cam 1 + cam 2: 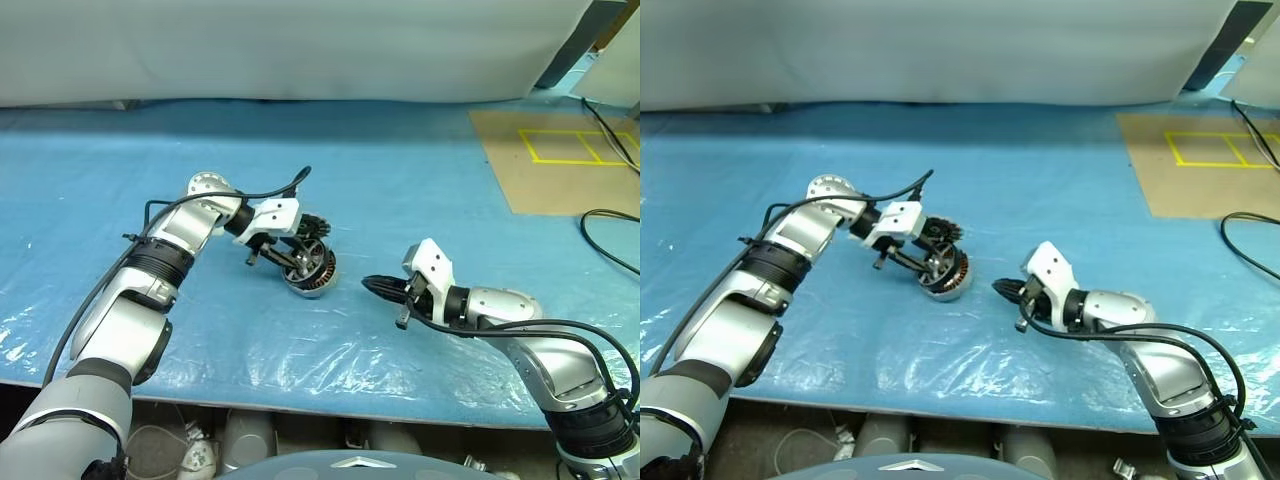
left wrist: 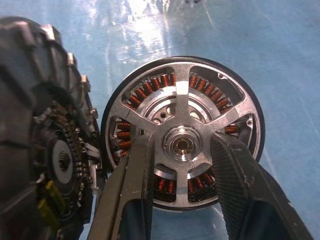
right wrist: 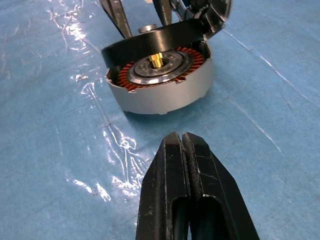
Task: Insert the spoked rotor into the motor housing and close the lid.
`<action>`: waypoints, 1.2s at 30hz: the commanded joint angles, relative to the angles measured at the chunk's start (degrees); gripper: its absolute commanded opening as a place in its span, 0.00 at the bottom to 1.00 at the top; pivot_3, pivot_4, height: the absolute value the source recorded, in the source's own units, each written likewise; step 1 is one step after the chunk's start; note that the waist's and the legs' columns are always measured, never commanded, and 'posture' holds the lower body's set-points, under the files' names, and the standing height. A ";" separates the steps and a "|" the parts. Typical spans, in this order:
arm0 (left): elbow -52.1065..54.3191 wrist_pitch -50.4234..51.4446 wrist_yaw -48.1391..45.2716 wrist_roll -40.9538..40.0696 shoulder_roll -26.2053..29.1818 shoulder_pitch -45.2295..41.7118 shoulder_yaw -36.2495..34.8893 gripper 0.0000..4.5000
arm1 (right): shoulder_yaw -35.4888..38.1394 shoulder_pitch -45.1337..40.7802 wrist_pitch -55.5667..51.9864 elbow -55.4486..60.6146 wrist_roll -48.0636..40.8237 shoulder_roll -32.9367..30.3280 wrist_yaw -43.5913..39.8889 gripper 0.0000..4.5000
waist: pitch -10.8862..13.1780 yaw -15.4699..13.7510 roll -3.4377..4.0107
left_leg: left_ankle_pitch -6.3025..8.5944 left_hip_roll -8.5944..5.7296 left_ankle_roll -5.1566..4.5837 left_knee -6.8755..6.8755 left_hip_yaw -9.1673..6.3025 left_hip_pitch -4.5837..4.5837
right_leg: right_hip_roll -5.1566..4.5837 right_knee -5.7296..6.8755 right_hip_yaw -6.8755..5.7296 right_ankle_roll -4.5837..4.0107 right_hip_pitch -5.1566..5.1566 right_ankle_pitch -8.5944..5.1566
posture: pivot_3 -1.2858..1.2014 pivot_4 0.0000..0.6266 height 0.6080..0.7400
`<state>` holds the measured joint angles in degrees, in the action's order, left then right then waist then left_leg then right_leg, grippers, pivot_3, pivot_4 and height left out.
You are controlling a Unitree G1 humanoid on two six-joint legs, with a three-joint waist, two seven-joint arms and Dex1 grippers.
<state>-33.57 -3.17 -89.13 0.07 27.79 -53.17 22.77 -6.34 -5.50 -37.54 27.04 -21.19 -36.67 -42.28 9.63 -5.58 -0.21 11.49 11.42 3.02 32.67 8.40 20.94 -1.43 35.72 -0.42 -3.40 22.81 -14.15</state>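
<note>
The motor housing [image 3: 160,95], a grey-sided puck with copper windings, sits on the blue sheet mid-table. The spoked rotor [image 2: 185,105], silver spokes inside a black rim, lies tilted over the housing's open top, its edge nearer my right gripper raised [image 3: 155,40]. My left gripper [image 1: 300,262] is shut on the rotor, one finger on each side of its hub. The lid [image 1: 313,226] stands on edge against the housing's far side, dark toothed inner face showing. My right gripper [image 3: 181,137] is shut and empty, hovering just right of the housing and pointing at it.
A crinkled blue plastic sheet [image 1: 400,190] covers the table. A brown board with yellow tape [image 1: 560,160] lies at the far right. A black cable [image 1: 610,230] loops beside it. The table's front edge runs close below my arms.
</note>
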 commanded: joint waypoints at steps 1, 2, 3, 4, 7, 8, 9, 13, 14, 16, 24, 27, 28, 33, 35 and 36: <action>1.74 -0.13 -2.10 -0.10 0.57 0.02 0.21 0.29 | 0.00 0.64 2.94 -0.79 1.24 -0.28 -0.39 0.00 | 0.00 -0.01 0.00 | 0.00 0.00 0.00 -0.01 0.00 0.00 | 0.00 0.00 0.00 0.00 0.00 0.00 | 0.52 0.24 1.00; 1.30 -0.52 -1.59 0.36 0.22 -0.17 0.29 0.29 | -0.22 0.70 3.27 -1.02 1.49 -0.06 -0.39 0.00 | 0.00 -0.03 0.00 | 0.00 0.00 0.00 -0.01 0.00 0.00 | 0.00 -0.01 0.00 0.00 0.00 0.00 | 0.52 0.24 1.00; 0.90 -0.80 -1.28 0.70 -0.06 -0.27 0.36 0.29 | -0.45 0.73 3.48 -1.14 1.71 0.15 -0.30 0.00 | 0.00 -0.03 0.00 | 0.00 0.00 0.00 -0.01 0.00 0.00 | 0.00 -0.01 0.00 0.00 0.00 0.00 | 0.52 0.24 1.00; 0.65 -0.99 -1.17 0.90 -0.21 -0.32 0.40 0.29 | -0.61 0.75 3.64 -1.20 1.86 0.29 -0.22 0.00 | 0.00 -0.03 0.00 | 0.00 0.00 0.00 -0.01 0.00 0.01 | 0.00 -0.01 0.00 0.00 0.00 0.00 | 0.52 0.24 1.00; -0.12 -2.34 -0.78 1.23 -0.87 -0.53 0.24 0.29 | -1.04 0.31 2.67 -0.11 1.97 0.65 0.59 0.00 | 0.00 -0.09 0.00 | 0.00 -0.01 0.00 -0.01 0.00 0.00 | -0.01 -0.01 0.00 0.00 -0.02 0.00 | 0.52 0.24 1.00; -0.30 -2.72 -0.88 1.28 -0.98 -0.59 0.17 0.29 | -1.09 0.18 2.31 0.27 1.96 0.73 0.79 0.00 | 0.00 -0.11 0.00 | 0.00 -0.02 -0.01 0.00 0.00 -0.01 | -0.02 0.00 0.00 0.00 -0.03 0.00 | 0.52 0.24 1.00; -0.51 -2.82 -1.16 1.28 -0.98 -0.73 0.12 0.37 | -1.03 -0.03 1.64 0.89 1.79 0.84 1.14 0.00 | 0.00 -0.12 0.00 | 0.00 -0.03 -0.01 0.00 0.00 -0.02 | -0.03 0.00 0.00 0.00 -0.05 0.00 | 0.52 0.24 1.00; -0.22 -1.56 -0.73 1.56 -1.07 -0.98 -0.08 0.65 | -0.86 -1.03 -2.45 4.56 0.74 0.95 2.75 0.00 | 0.00 -0.14 0.00 | 0.00 -0.04 -0.01 0.02 0.00 -0.05 | -0.04 -0.01 0.00 0.01 -0.06 0.01 | 0.52 0.24 1.00; 0.32 -1.91 -1.76 1.16 -0.82 -0.90 -0.06 0.65 | -0.75 -1.19 -3.26 5.23 0.44 0.94 2.98 0.00 | 0.00 -0.14 0.00 | 0.00 -0.03 -0.01 0.02 0.00 -0.08 | -0.04 -0.01 0.00 0.01 -0.06 0.01 | 0.52 0.24 1.00; 1.18 -1.63 -1.48 0.62 -0.86 -1.14 -0.77 0.65 | -0.49 -1.48 -4.76 6.29 -0.18 0.86 3.33 0.00 | 0.00 -0.16 0.00 | 0.00 -0.03 -0.01 0.00 0.00 -0.08 | -0.04 -0.02 0.00 0.01 -0.06 0.01 | 0.52 0.24 1.00; 9.16 5.73 -3.19 -8.33 1.56 -0.22 -6.76 0.65 | 1.65 -3.17 -6.16 5.74 -2.80 0.49 2.26 0.00 | 0.00 0.01 0.00 | 0.00 -0.03 -0.01 -0.01 -0.02 -0.06 | -0.04 -0.01 -0.01 0.01 0.02 0.01 | 0.52 0.24 1.00; 15.20 14.70 -1.69 -13.57 3.98 1.49 -11.06 0.65 | 2.26 -6.43 -7.85 5.15 -5.49 0.89 1.24 0.00 | 0.02 0.22 0.02 | 0.00 -0.04 0.00 -0.02 -0.01 -0.04 | -0.02 0.01 0.01 0.01 0.05 0.01 | 0.52 0.24 1.00; 16.24 15.90 0.02 -14.53 4.75 2.20 -12.98 0.65 | 2.00 -7.82 -8.29 4.82 -5.88 0.88 0.86 0.00 | 0.02 0.26 0.03 | 0.00 -0.04 0.00 -0.03 -0.01 -0.07 | -0.02 0.01 0.02 0.00 0.05 0.00 | 0.52 0.24 1.00; 8.41 19.78 11.55 -16.39 10.37 -2.72 -24.17 0.65 | 0.59 -12.31 -8.19 1.47 -6.43 0.60 -1.58 0.00 | 0.03 0.19 0.06 | 0.00 0.00 0.00 0.04 0.00 -0.11 | 0.01 0.02 0.00 0.00 0.10 0.00 | 0.52 0.24 1.00; 4.91 23.68 12.70 -18.63 14.92 -4.02 -28.68 0.65 | -0.82 -12.15 -6.51 -0.01 -5.68 0.10 -3.41 0.00 | 0.05 0.30 0.02 | 0.00 0.03 0.00 0.08 -0.02 -0.06 | 0.05 -0.01 -0.02 0.00 0.11 0.00 | 0.52 0.24 1.00; 4.54 25.18 12.67 -19.77 17.04 -3.35 -30.59 0.65 | -1.36 -12.06 -5.72 -0.73 -5.45 0.10 -4.21 0.00 | 0.05 0.52 0.02 | 0.00 0.02 0.00 0.07 -0.01 -0.06 | 0.05 -0.04 -0.01 0.00 0.12 0.00 | 0.52 0.24 1.00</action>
<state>-28.68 19.67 -77.18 -17.11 42.39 -55.69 -3.31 -7.40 -17.49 -45.16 26.30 -26.61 -36.18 -44.97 9.69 -5.06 -0.19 11.49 11.42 3.03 32.70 8.39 20.88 -1.38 35.66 -0.39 -3.40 22.98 -14.15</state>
